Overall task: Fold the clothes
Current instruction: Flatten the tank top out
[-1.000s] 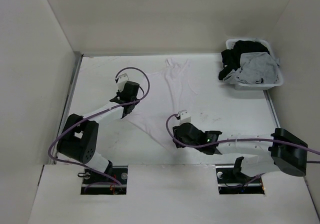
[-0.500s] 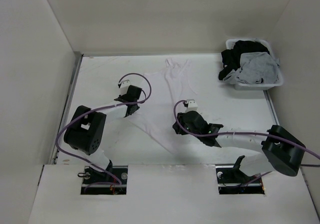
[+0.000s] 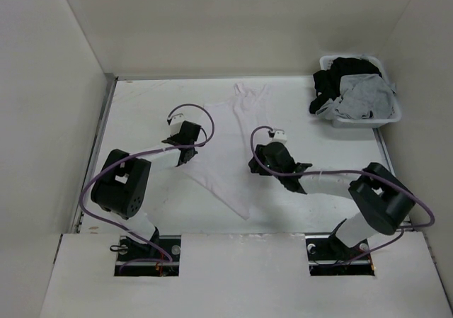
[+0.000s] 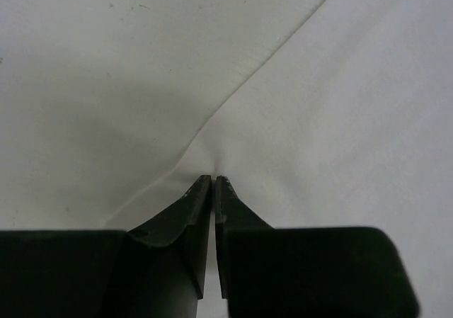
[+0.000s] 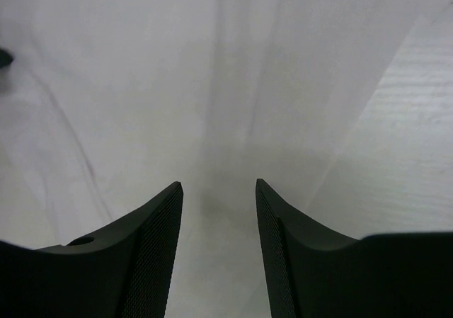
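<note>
The clothes, a thin white tank top [image 3: 228,144], lie spread on the white table, straps [image 3: 245,91] toward the back and hem toward the front. My left gripper [image 3: 185,157] sits at the garment's left edge. In the left wrist view that gripper [image 4: 214,178] is shut on a small pucker of the tank top's edge [image 4: 333,134]. My right gripper [image 3: 254,164] rests low over the garment's right side. In the right wrist view it [image 5: 219,185] stands open, with only flat fabric [image 5: 141,84] between its fingers.
A white basket [image 3: 364,120] at the back right holds a black garment [image 3: 347,74] and a light grey one [image 3: 364,95]. White walls close in the table on the left, back and right. Bare table [image 5: 417,155] shows right of the garment.
The left jaws have closed onto the garment's left edge. The right gripper has moved away from me across the tank top, toward the back, and its jaws stand wider.
</note>
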